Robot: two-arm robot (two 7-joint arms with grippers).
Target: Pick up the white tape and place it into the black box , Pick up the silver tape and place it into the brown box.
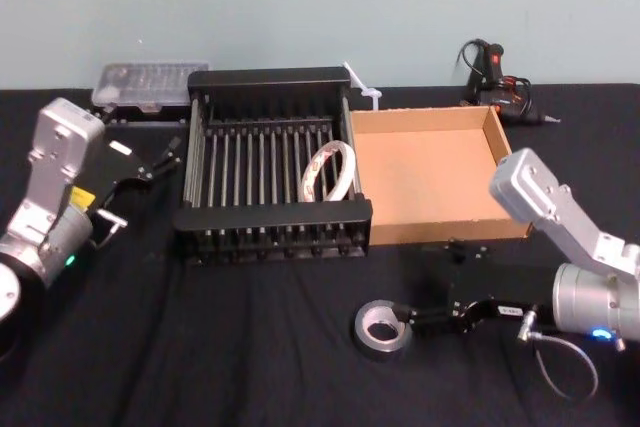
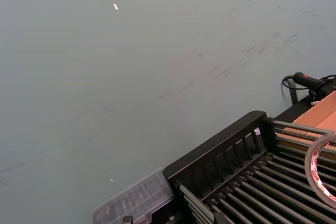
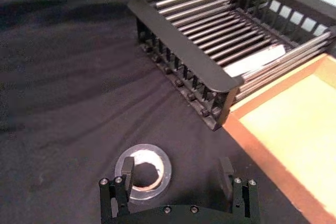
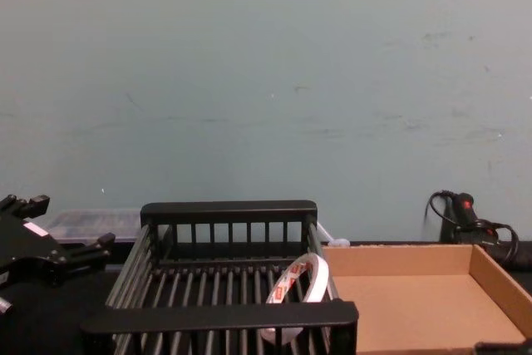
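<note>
Hovering spread wide, the right tool (image 1: 405, 315) is sitting over the squat grey-silver tape roll (image 1: 382, 329), which is lying under one finger; the thin white tape ring (image 1: 330, 172) is already leaning inside the black slatted crate (image 1: 270, 215), leaving the tan cardboard tray (image 1: 420, 179) unfilled; the left tool (image 1: 165, 159), also spread, is idling beside the crate

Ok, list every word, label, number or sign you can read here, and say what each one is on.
No text here is legible.
White tape, on edge inside the black box: red printed marks on its inner side, too blurred to read.
White label on the left gripper: too small to read.
</note>
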